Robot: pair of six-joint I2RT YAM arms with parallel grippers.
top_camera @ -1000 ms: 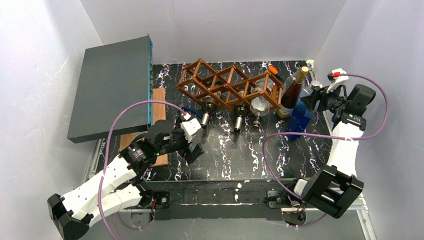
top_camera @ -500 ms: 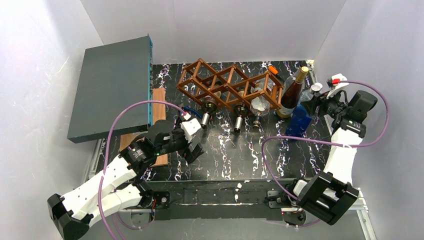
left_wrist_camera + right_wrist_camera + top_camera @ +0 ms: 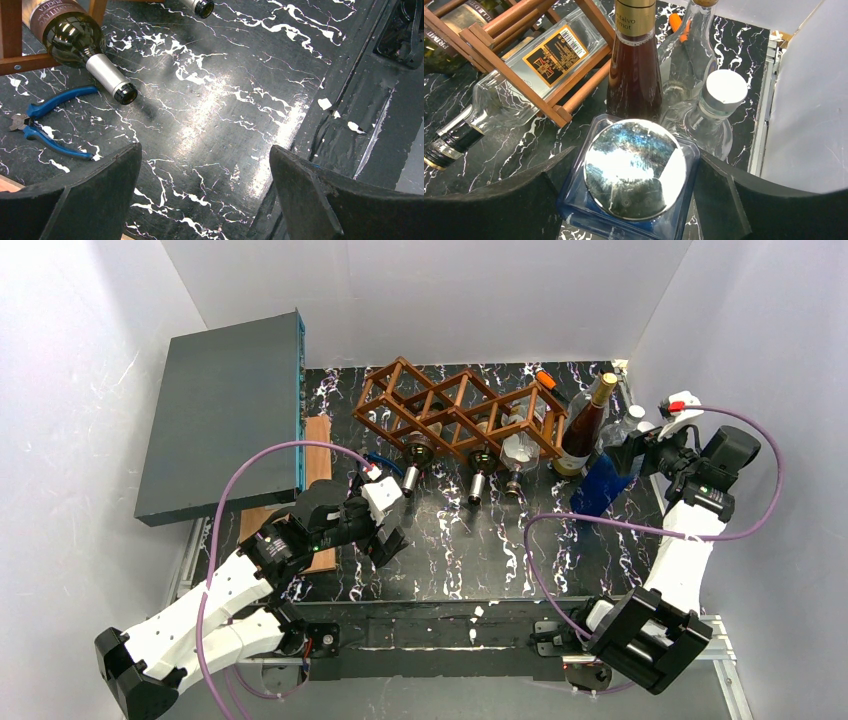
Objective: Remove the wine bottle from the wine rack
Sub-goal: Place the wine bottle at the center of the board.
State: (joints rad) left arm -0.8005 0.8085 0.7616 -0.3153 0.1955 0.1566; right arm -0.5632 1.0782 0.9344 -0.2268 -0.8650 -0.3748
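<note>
The brown lattice wine rack (image 3: 455,412) stands at the back middle. Three wine bottles lie in it with necks pointing to the near side: a dark one with a silver neck (image 3: 412,468) (image 3: 75,35), another dark one (image 3: 479,475), and a clear one with a black label (image 3: 517,452) (image 3: 524,75). My right gripper (image 3: 628,453) (image 3: 635,152) is open, its fingers flanking a blue square bottle with a mirror cap (image 3: 634,170) (image 3: 598,483) that stands right of the rack. My left gripper (image 3: 388,543) (image 3: 205,165) hangs open and empty over the table, near the silver-necked bottle.
An upright brown bottle (image 3: 634,75) and a clear bottle with a silver cap (image 3: 724,90) stand just behind the blue one. Blue pliers (image 3: 45,120) lie in front of the rack's left end. The grey flat box (image 3: 225,410) and a wooden board (image 3: 318,440) sit at the left. White walls enclose the table.
The right gripper's jaws have widened around the blue bottle and the right arm has moved slightly toward the near side. The blue bottle has shifted a little. The left arm has not moved.
</note>
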